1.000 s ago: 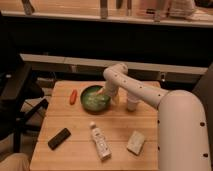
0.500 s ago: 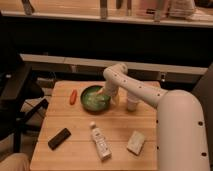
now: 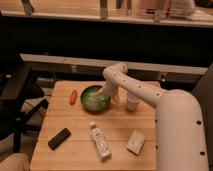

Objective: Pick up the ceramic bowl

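On the table [image 3: 120, 125], a black slab [image 3: 59, 138] lies at lower left, with a small red thing [image 3: 73, 96] above it. Just right of that, near frame centre, the bowl [image 3: 93, 100] sits upright, mouth up; being round, it has no long axis. A white bottle [image 3: 100, 141] lies below it. The gripper [image 3: 104, 92] reaches into the bowl's right side; it is open. Further right are a white cup [image 3: 132, 102] and a pale block [image 3: 135, 142].

One high camera looks down over the arm [image 3: 150, 97] at the table [image 3: 75, 146], end effector [image 3: 103, 91] mid-frame at the ceramic bowl [image 3: 91, 101].
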